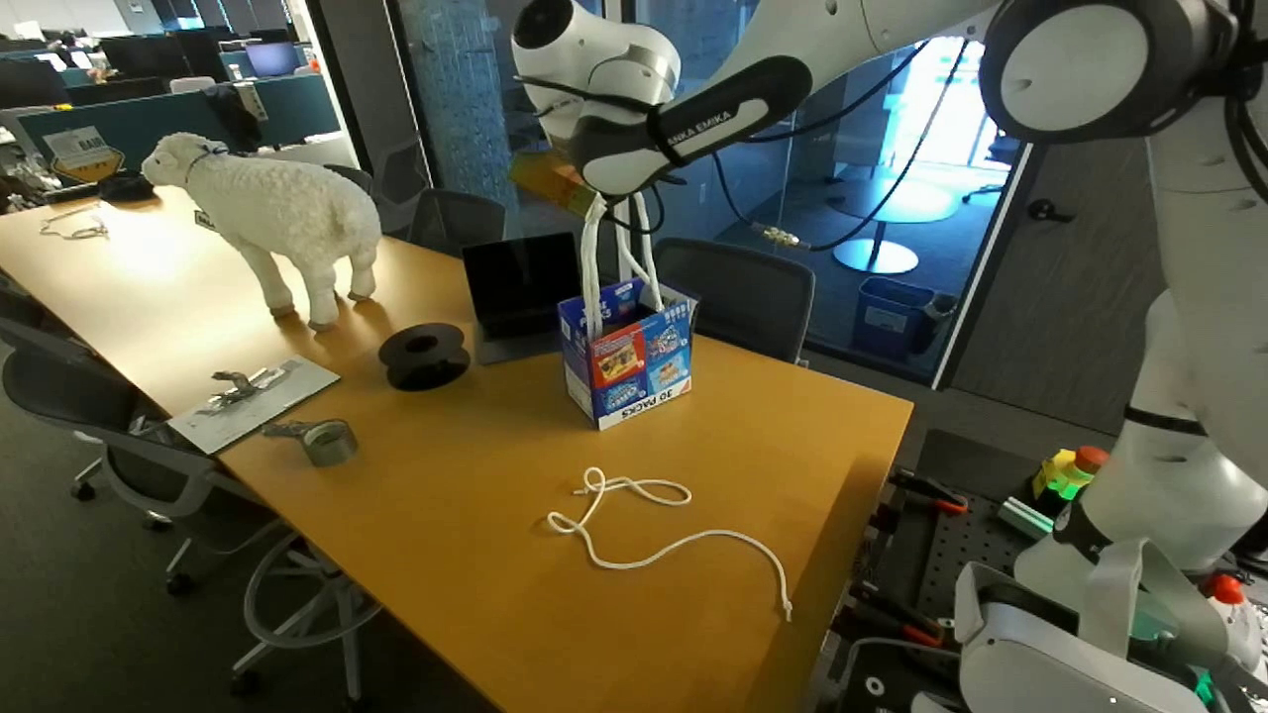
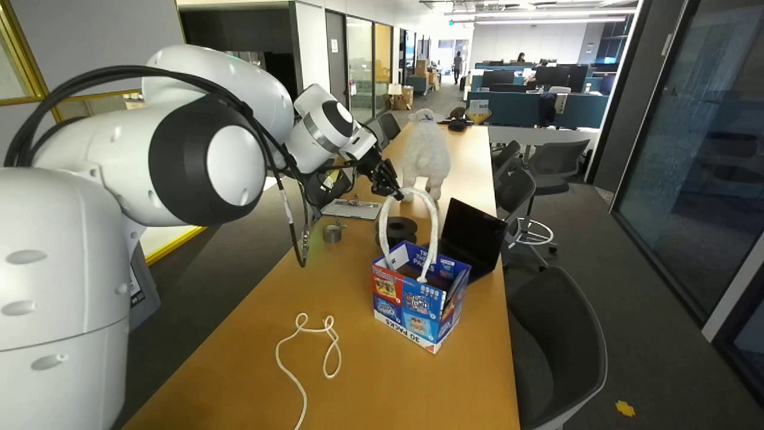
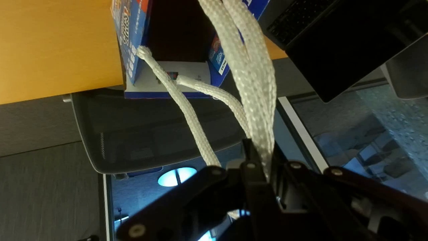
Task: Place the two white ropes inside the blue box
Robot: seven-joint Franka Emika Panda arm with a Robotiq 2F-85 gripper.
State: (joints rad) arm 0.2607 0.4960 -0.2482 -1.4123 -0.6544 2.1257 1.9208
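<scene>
0/2 fully in: black gripper [image 2: 397, 194] grasping thick white braided rope [image 1: 590, 272] over blue cardboard box [image 1: 644, 362], ctr.; thin white cord [image 1: 616, 566], lower ctr., TBD.

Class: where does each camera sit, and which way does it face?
In an exterior view: above, looking across the table; arm upper right.
In an exterior view: beside the arm (image left), looking along the table; gripper ahead.
Wrist view: behind the gripper (at bottom), facing the blue box.
Both exterior views share the sheep figure.

Office interior around me: dark chairs [image 2: 561, 334] line a long tan counter [image 1: 456, 505]; grey floor [image 2: 656, 334] extends beneath; a glass wall [image 2: 692, 179] runs alongside; ceiling lights [image 2: 549, 20] shine above distant teal partitions [image 2: 513, 110].
</scene>
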